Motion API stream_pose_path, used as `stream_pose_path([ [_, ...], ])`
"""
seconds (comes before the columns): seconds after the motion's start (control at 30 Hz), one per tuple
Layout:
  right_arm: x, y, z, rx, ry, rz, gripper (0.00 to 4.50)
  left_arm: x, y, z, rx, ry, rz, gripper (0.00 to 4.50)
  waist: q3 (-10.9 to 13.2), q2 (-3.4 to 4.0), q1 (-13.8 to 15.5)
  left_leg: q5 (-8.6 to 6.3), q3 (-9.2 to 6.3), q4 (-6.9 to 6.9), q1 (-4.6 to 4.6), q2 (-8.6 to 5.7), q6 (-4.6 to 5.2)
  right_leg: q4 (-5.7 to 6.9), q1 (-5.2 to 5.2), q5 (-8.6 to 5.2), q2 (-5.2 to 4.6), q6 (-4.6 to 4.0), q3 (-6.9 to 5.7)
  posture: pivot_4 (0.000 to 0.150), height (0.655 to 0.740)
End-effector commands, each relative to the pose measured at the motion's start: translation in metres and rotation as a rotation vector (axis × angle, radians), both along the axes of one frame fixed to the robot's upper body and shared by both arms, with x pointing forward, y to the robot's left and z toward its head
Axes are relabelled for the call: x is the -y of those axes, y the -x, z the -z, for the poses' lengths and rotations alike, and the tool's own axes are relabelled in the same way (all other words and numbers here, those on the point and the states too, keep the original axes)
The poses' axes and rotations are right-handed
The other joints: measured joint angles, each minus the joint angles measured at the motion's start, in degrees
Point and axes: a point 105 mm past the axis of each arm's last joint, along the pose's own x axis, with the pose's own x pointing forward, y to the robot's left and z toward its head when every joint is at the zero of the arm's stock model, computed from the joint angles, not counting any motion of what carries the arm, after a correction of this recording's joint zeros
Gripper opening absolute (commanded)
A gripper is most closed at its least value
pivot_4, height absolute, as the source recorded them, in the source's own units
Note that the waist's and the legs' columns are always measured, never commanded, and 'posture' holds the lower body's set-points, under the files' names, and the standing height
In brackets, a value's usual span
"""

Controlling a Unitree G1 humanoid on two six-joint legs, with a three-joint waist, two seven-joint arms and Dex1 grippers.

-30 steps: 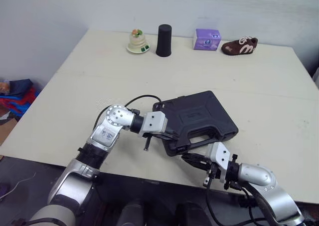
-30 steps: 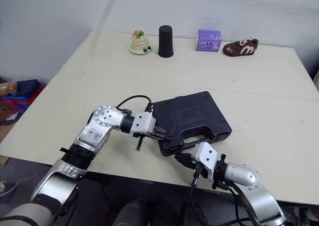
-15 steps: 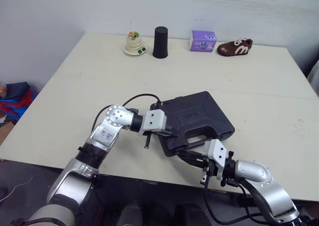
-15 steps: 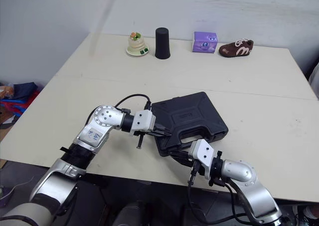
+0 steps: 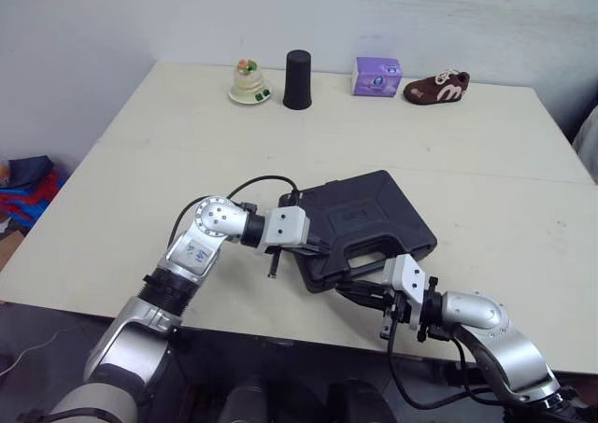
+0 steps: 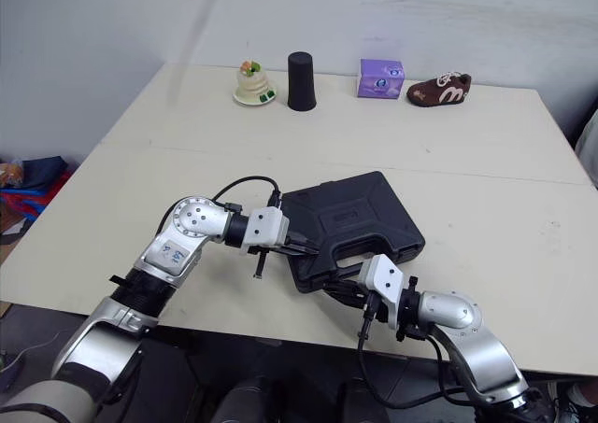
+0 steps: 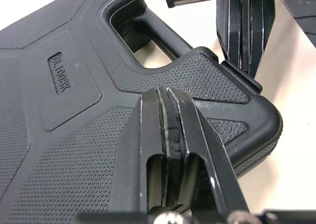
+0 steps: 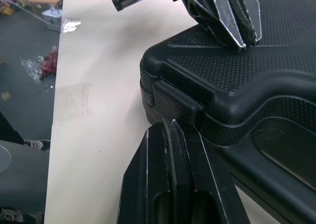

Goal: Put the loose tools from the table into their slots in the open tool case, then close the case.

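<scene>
The black tool case [image 5: 364, 219] lies closed on the table, handle toward me. My left gripper [image 5: 322, 251] is shut on nothing, its tips pressed on the textured lid [image 7: 59, 85] near the front left corner. My right gripper [image 5: 351, 292] is also shut and empty. Its tips [image 8: 173, 126] touch the case's front edge just below a latch [image 8: 176, 103]. In the left wrist view the right gripper [image 7: 244, 61] points at that same corner. In the right wrist view the left gripper [image 8: 242, 33] rests on the lid. No loose tools lie on the table.
Along the table's far edge stand a small toy cake on a plate, a black cup [image 5: 298, 66], a purple box [image 5: 376, 76] and a brown shoe [image 5: 435, 87]. The case sits close to the table's [image 5: 140, 190] near edge. Beyond that edge is floor clutter [image 8: 49, 66].
The camera has shifted a little. My right gripper has edged closer to the case's front edge. The left gripper stays on the lid.
</scene>
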Motion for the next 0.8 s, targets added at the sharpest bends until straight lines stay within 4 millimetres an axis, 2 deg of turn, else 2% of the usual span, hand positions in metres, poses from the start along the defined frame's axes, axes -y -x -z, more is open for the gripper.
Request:
stream_pose_path([
  [0.03, 0.005, -0.002, -0.020, 0.064, -0.014, 0.004, 0.05, -0.026, 0.005, 0.056, -0.176, -0.151, -0.086, 0.00, 0.0, 0.03, -0.1, 0.00, 0.00, 0.00, 0.00, 0.00, 0.00, 0.00, 0.00, 0.00, 0.00, 0.00, 0.00, 0.150, 0.7341],
  [0.13, 0.015, 0.010, -0.024, 0.074, 0.020, -0.023, 0.05, -0.026, 0.007, 0.030, -0.113, -0.040, -0.043, 0.00, 0.0, 0.16, -0.4, -0.01, 0.00, -0.05, -0.05, 0.00, -0.02, -0.04, -0.05, -0.02, 0.00, -0.03, 0.00, 0.150, 0.7341],
  [0.27, 0.044, 0.022, -0.033, 0.095, 0.088, -0.011, 0.05, -0.037, -0.003, -0.017, -0.077, 0.176, -0.122, 0.00, 0.6, 0.27, -0.7, 0.08, 0.01, -0.14, -0.25, 0.08, 0.14, -0.11, -0.24, -0.05, 0.10, -0.09, -0.05, 0.150, 0.7341],
  [0.33, 0.073, 0.024, -0.044, 0.125, 0.138, 0.048, 0.00, -0.052, -0.003, -0.042, -0.098, 0.267, -0.163, 0.65, 1.2, 0.29, -0.7, 0.08, 0.00, -0.17, -0.34, 0.11, 0.13, -0.11, -0.33, -0.06, 0.17, -0.09, -0.11, 0.150, 0.7341],
  [0.4, 0.100, 0.027, -0.051, 0.131, 0.206, 0.107, 0.66, -0.071, 0.000, -0.053, -0.112, 0.278, -0.204, 1.35, 1.4, 0.30, -0.7, 0.12, 0.00, -0.14, -0.66, 0.12, 0.11, -0.04, -0.62, -0.05, 0.21, -0.09, -0.18, 0.150, 0.7341],
  [0.43, 0.117, 0.028, -0.057, 0.148, 0.254, 0.139, 1.00, -0.088, -0.001, -0.052, -0.110, 0.252, -0.258, 1.88, 1.5, 0.27, -0.6, 0.30, -0.01, -0.06, -0.92, 0.11, -0.16, 0.03, -0.85, -0.04, 0.23, -0.07, -0.23, 0.150, 0.7341],
  [0.5, 0.144, 0.031, -0.072, 0.159, 0.325, 0.182, 1.95, -0.123, -0.002, -0.049, -0.100, 0.210, -0.368, 2.76, 1.6, 0.25, -0.7, 0.46, 0.02, 0.01, -1.11, 0.07, -0.21, 0.05, -1.01, -0.03, 0.24, -0.04, -0.26, 0.150, 0.7341],
  [0.57, 0.169, 0.027, -0.092, 0.207, 0.385, 0.246, 3.04, -0.153, -0.002, -0.044, -0.091, 0.174, -0.468, 3.77, 1.8, 0.17, -0.7, 0.45, 0.09, -0.01, -1.09, 0.03, -0.18, 0.04, -1.00, -0.02, 0.24, -0.02, -0.26, 0.150, 0.7341],
  [0.6, 0.188, 0.022, -0.105, 0.236, 0.434, 0.302, 3.53, -0.175, -0.001, -0.040, -0.076, 0.131, -0.534, 4.21, 1.9, 0.14, -0.6, 0.43, 0.10, 0.01, -1.09, 0.03, -0.16, 0.03, -1.00, -0.02, 0.24, -0.02, -0.26, 0.150, 0.7341],
  [0.63, 0.204, 0.019, -0.116, 0.256, 0.466, 0.356, 4.03, -0.195, 0.001, -0.038, -0.069, 0.097, -0.593, 4.50, 2.1, 0.11, -0.6, 0.42, 0.13, 0.02, -1.09, 0.03, -0.12, 0.03, -1.00, 0.00, 0.23, 0.02, -0.24, 0.150, 0.7341],
  [0.67, 0.217, 0.018, -0.124, 0.262, 0.486, 0.398, 4.46, -0.212, 0.003, -0.037, -0.066, 0.070, -0.645, 4.50, 2.3, 0.12, -0.7, 0.37, 0.15, 0.03, -1.10, 0.02, -0.05, 0.02, -1.02, 0.03, 0.21, 0.06, -0.23, 0.150, 0.7341],
  [0.73, 0.234, 0.021, -0.127, 0.264, 0.541, 0.417, 4.46, -0.236, 0.009, -0.035, -0.074, 0.028, -0.710, 4.50, 2.5, 0.00, -0.7, 0.32, 0.25, -0.04, -1.13, 0.02, 0.08, 0.01, -1.15, 0.07, 0.14, 0.12, -0.24, 0.150, 0.7341],
  [0.8, 0.241, 0.023, -0.126, 0.263, 0.573, 0.407, 4.46, -0.246, 0.012, -0.034, -0.072, 0.006, -0.723, 4.50, 2.6, -0.08, -0.2, 0.29, 0.15, -0.07, -1.13, 0.11, 0.03, 0.01, -1.19, 0.04, 0.15, 0.07, -0.34, 0.150, 0.7341],
])
